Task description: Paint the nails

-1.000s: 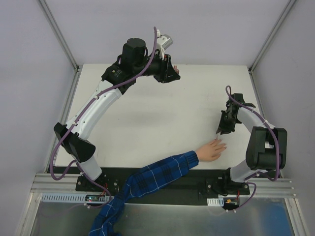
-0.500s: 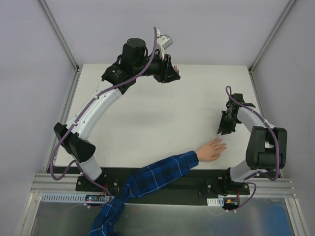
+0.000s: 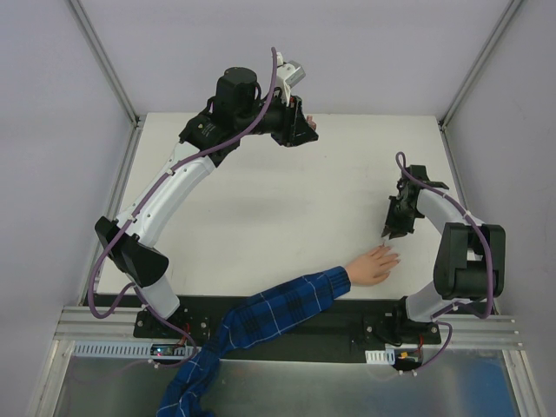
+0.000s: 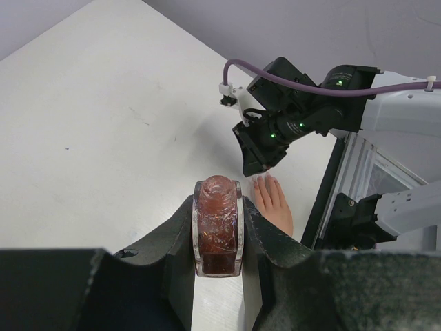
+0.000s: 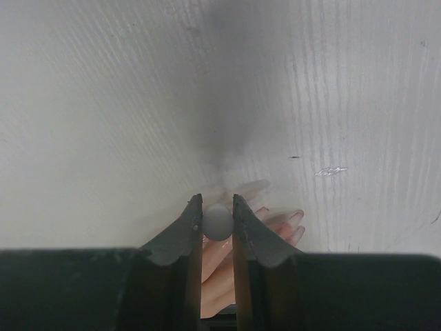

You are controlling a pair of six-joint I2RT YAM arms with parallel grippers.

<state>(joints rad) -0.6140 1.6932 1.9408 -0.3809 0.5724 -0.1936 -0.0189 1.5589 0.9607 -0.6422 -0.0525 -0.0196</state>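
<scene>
A pale peach hand (image 3: 373, 265) lies flat near the table's front right, its arm in a blue-and-white plaid sleeve (image 3: 278, 304). My right gripper (image 3: 388, 233) hovers just beyond the fingertips, pointing down. In the right wrist view it (image 5: 218, 212) is shut on a small grey round cap (image 5: 219, 222) right above the fingers (image 5: 279, 222). The nails (image 5: 299, 215) show only as tiny tips there. My left gripper (image 3: 304, 130) is raised at the table's far middle. It (image 4: 218, 201) is shut on a small dark reddish bottle (image 4: 218, 227) with its neck uncapped.
Grey walls and aluminium frame posts (image 3: 104, 61) close in the white table (image 3: 261, 217). The right arm's base (image 3: 379, 329) stands just right of the hand. A black rail (image 3: 287, 334) runs along the near edge under the sleeve.
</scene>
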